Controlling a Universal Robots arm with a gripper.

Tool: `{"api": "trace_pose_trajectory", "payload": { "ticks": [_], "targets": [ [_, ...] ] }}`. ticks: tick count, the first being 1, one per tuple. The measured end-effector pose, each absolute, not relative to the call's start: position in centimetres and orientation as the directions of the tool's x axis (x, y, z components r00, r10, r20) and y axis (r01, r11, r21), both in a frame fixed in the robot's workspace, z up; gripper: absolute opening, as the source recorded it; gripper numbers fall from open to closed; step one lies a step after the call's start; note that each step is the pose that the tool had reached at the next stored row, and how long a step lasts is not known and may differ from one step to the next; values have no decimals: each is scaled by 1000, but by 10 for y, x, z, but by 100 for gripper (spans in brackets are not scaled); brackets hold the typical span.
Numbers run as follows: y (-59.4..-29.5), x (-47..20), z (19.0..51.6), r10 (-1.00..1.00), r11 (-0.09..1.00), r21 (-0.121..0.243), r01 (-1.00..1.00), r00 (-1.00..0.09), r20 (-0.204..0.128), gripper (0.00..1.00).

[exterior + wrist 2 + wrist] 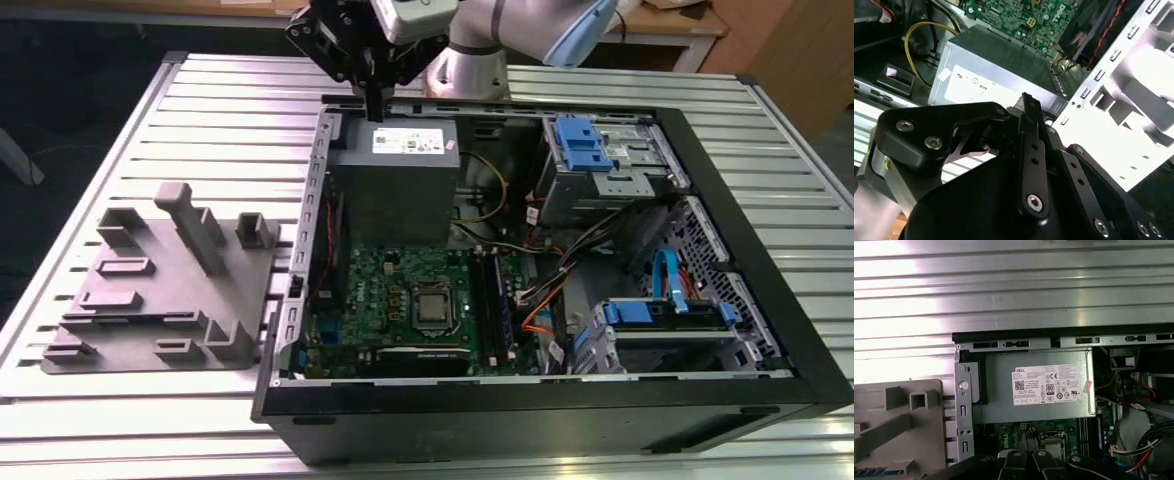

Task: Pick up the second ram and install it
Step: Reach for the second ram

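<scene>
The black two-finger gripper [372,116] hangs with its fingers [1030,117] drawn together, tip against tip, in both wrist views and in the exterior view. Directly beneath it lies the far edge of the grey metal box of the power supply [394,190], whose white label [1051,385] faces up toward the tool. The gripper is above this box and apart from it.

A yellow looped cable [911,45] runs beside the power supply, a little further from the tool. Below and beyond that, deeper in the open black computer case [534,400], sits the green motherboard [387,290] with its square processor socket [431,303].

Off to the gripper's side, towards the exterior view's left and outside the case wall, the grey plastic holding fixture [147,290] with upright posts and slots rests on the ribbed aluminium table [200,110]. The second ram [879,472], a dark blue flat stick, appears to lie in that fixture: in the first wrist view a bluish strip of it shows low on the grey block, well apart from the fingers and lower than them.

Farthest from the tool, across the case, stand the metal drive cages with blue plastic latches [583,140].
</scene>
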State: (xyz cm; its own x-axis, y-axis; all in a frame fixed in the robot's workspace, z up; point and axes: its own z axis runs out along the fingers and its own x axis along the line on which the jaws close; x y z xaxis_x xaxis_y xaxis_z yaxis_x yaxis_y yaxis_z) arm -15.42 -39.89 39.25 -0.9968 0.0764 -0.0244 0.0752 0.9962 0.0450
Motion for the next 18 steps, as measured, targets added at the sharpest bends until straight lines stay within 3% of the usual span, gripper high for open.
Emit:
{"api": "trace_pose_trajectory", "payload": {
  "ticks": [18],
  "targets": [
    [-399,-196,391,76,996,49,75,-997,-24,7]
  ]
}}
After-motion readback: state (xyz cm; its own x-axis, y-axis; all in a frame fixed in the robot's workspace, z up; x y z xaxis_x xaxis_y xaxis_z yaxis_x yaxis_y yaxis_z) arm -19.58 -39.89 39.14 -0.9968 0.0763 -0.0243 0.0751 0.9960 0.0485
